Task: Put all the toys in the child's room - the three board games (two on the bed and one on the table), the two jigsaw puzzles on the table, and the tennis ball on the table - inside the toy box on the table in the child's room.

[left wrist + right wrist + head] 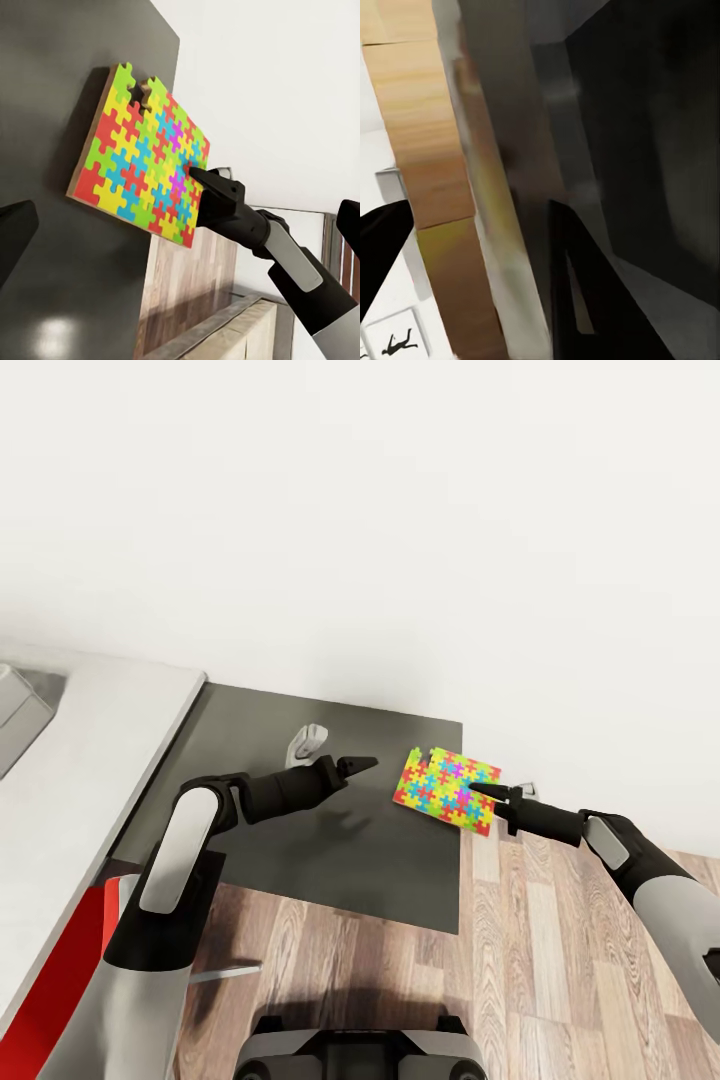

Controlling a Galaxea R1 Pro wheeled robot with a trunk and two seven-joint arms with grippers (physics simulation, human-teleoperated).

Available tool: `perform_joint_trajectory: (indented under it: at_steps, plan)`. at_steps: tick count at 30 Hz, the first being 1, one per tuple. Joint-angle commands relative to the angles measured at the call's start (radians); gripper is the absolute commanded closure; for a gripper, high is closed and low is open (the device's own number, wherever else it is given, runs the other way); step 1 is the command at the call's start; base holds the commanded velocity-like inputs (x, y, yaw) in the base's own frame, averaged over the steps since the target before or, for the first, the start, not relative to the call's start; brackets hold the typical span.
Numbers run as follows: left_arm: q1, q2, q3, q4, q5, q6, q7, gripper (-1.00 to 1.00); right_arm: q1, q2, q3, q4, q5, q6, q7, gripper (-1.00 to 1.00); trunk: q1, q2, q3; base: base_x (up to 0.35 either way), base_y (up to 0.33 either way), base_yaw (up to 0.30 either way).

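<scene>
the jigsaw puzzle (447, 791) is held up just above the far right corner of the low dark cabinet (330, 840), overhanging its edge. the right gripper (488, 792) pinches that overhang, jaws clamped. it looks thin, light, stiff; edge grips suit it. the left gripper (358, 765) hovers nearby, jaws apart.

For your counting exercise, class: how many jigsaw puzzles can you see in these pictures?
1. The jigsaw puzzle is held up just above the corner of the low dark cabinet, overhanging its edge, with the right gripper at its side. The task mentions two; the other may be out of frame.
</scene>
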Motion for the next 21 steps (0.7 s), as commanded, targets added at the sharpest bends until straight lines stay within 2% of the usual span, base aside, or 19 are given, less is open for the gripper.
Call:
perform_joint_trajectory:
  at_steps: [1, 6, 21]
  plan:
    - [-0.001, 0.0, 0.0, -0.001, 0.01, 0.002, 0.01, -1.0, -0.001, -0.001, 0.009, 0.001, -0.003, 0.0, 0.001, 1.0, 0.0, -0.001, -0.001, 0.0, 0.0, 0.0]
    - [-0.001, 0.0, 0.001, -0.001, 0.01, 0.002, 0.012, -1.0, 0.0, -0.002, 0.009, -0.006, -0.002, -0.001, -0.004, 1.0, 0.0, -0.001, -0.001, 0.0, 0.0, 0.0]
    - [0.0, -0.001, 0.0, -0.001, 0.01, 0.002, 0.015, -1.0, 0.008, -0.008, 0.009, -0.106, -0.002, 0.0, -0.013, 1.0, 0.0, -0.001, -0.001, 0.0, 0.0, 0.0]
